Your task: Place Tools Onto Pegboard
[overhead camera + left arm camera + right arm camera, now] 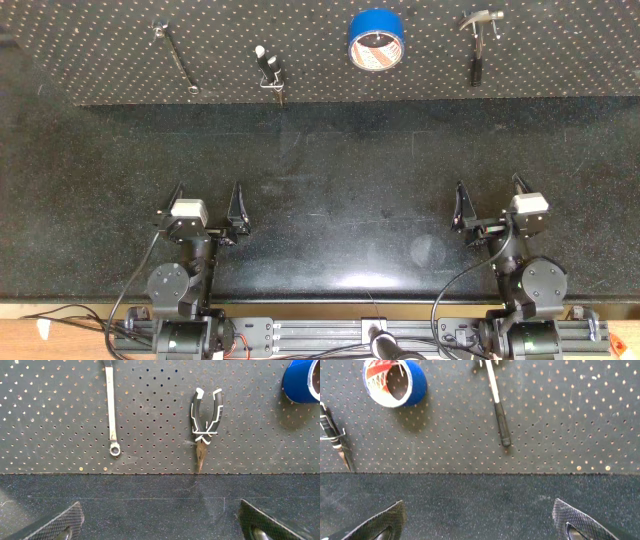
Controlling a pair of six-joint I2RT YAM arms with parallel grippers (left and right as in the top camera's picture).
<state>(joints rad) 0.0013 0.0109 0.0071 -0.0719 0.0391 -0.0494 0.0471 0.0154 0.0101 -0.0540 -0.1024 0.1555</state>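
Note:
Four tools hang on the black pegboard (90, 60) at the back. From left to right they are a silver wrench (176, 58) (111, 407), black-and-white pliers (270, 72) (205, 422), a blue tape roll (376, 40) (395, 382) and a small hammer (480, 40) (497, 402). My left gripper (207, 208) (160, 522) rests near the front of the mat, open and holding nothing. My right gripper (490, 206) (479, 522) rests at the front right, open as well, with nothing between its fingers.
A dark mat (330, 190) covers the table between the arms and the pegboard. The arm bases and their cables run along the front rail (370, 330).

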